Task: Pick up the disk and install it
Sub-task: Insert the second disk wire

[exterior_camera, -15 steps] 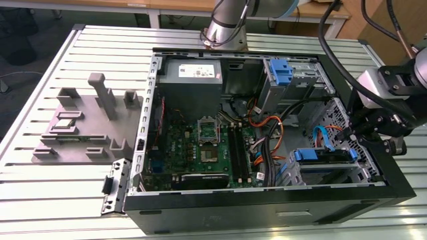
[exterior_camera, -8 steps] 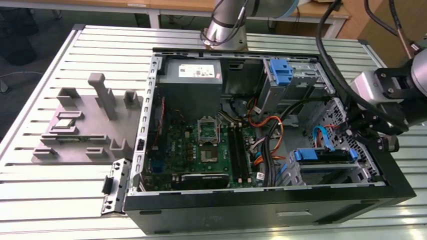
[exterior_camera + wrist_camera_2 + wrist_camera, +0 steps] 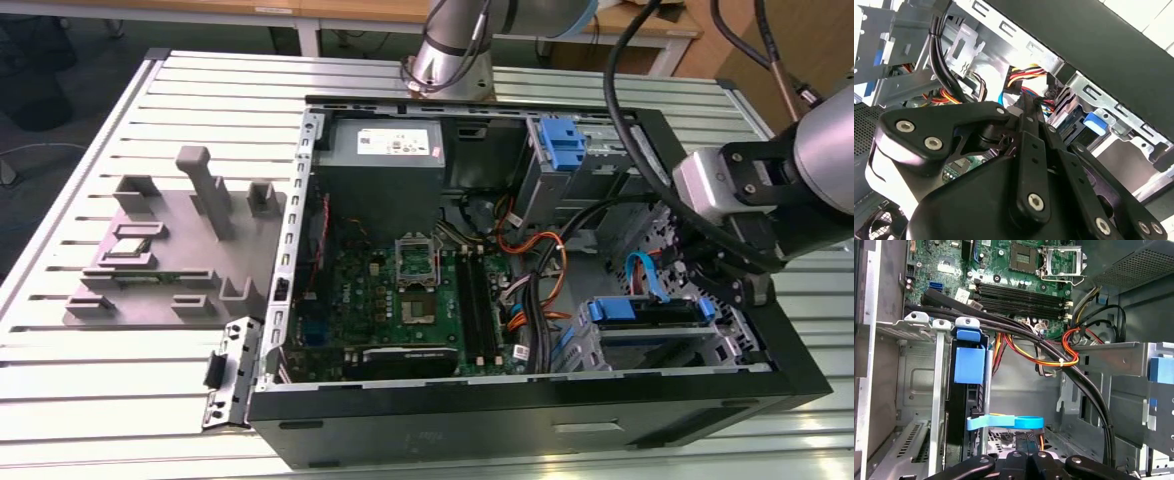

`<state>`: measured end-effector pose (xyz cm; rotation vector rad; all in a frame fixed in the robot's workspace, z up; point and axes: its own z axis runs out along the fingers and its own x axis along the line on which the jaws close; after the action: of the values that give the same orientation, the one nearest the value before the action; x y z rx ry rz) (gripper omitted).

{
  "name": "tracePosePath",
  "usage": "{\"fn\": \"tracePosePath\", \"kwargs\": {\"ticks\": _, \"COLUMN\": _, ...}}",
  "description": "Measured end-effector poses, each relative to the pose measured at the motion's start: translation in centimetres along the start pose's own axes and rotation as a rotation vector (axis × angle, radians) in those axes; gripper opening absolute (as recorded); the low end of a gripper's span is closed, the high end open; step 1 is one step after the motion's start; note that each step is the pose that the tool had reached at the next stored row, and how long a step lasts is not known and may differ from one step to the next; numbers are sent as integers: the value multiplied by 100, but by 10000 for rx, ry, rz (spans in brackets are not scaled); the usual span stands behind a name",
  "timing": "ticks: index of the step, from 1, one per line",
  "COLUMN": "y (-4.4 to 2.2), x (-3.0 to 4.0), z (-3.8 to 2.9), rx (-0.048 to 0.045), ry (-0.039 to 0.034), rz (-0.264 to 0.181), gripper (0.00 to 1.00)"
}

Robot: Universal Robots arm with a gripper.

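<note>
Slatted metal table (image 3: pixel 160 400), open computer case (image 3: pixel 534 420) laid on it, the disk (image 3: pixel 647 311) seated edge-on in the drive cage (image 3: pixel 667 345) near the case wall, gripper (image 3: pixel 721 285) poised just above it, fingers shut, cables (image 3: pixel 1054 347) crowding the bay.

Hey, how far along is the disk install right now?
Done: the disk is off the table and sits edge-on in the drive cage inside the case. In hand: the gripper is close beside the disk's end at the exterior view's right; whether it grips the disk is unclear. Left: I can't confirm the disk is fully seated.
</note>
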<state>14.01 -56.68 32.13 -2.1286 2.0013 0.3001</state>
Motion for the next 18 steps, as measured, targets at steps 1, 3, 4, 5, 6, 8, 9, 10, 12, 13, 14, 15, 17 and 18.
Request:
{"fn": "tracePosePath", "kwargs": {"ticks": 1, "y": 0, "x": 0, "z": 0, "rx": 1, "ry": -8, "rz": -1, "gripper": 11}}
{"fn": "tracePosePath", "kwargs": {"ticks": 3, "y": 0, "x": -2, "z": -1, "rx": 4, "ry": -50, "rz": -1, "gripper": 11}}
{"fn": "tracePosePath", "kwargs": {"ticks": 4, "y": 0, "x": -6, "z": -2, "rx": 6, "ry": -91, "rz": -1, "gripper": 11}}
{"fn": "tracePosePath", "kwargs": {"ticks": 5, "y": 0, "x": -13, "z": -4, "rx": 8, "ry": -131, "rz": -1, "gripper": 11}}
{"fn": "tracePosePath", "kwargs": {"ticks": 6, "y": 0, "x": -21, "z": -10, "rx": 10, "ry": -160, "rz": -1, "gripper": 11}}
{"fn": "tracePosePath", "kwargs": {"ticks": 8, "y": -1, "x": -38, "z": -46, "rx": 12, "ry": -191, "rz": -1, "gripper": 11}}
{"fn": "tracePosePath", "kwargs": {"ticks": 9, "y": -2, "x": -48, "z": -76, "rx": 12, "ry": -194, "rz": -2, "gripper": 11}}
{"fn": "tracePosePath", "kwargs": {"ticks": 10, "y": -2, "x": -57, "z": -105, "rx": 13, "ry": -196, "rz": -2, "gripper": 11}}
{"fn": "tracePosePath", "kwargs": {"ticks": 12, "y": -2, "x": -58, "z": -112, "rx": 15, "ry": -247, "rz": -1, "gripper": 11}}
{"fn": "tracePosePath", "kwargs": {"ticks": 13, "y": -2, "x": -58, "z": -110, "rx": 17, "ry": -274, "rz": -2, "gripper": 11}}
{"fn": "tracePosePath", "kwargs": {"ticks": 14, "y": -2, "x": -57, "z": -103, "rx": 18, "ry": -287, "rz": -1, "gripper": 11}}
{"fn": "tracePosePath", "kwargs": {"ticks": 15, "y": -3, "x": -57, "z": -95, "rx": 21, "ry": -292, "rz": 4, "gripper": 11}}
{"fn": "tracePosePath", "kwargs": {"ticks": 17, "y": -26, "x": -53, "z": -92, "rx": 29, "ry": -290, "rz": 30, "gripper": 11}}
{"fn": "tracePosePath", "kwargs": {"ticks": 18, "y": -45, "x": -53, "z": -92, "rx": 34, "ry": -289, "rz": 48, "gripper": 11}}
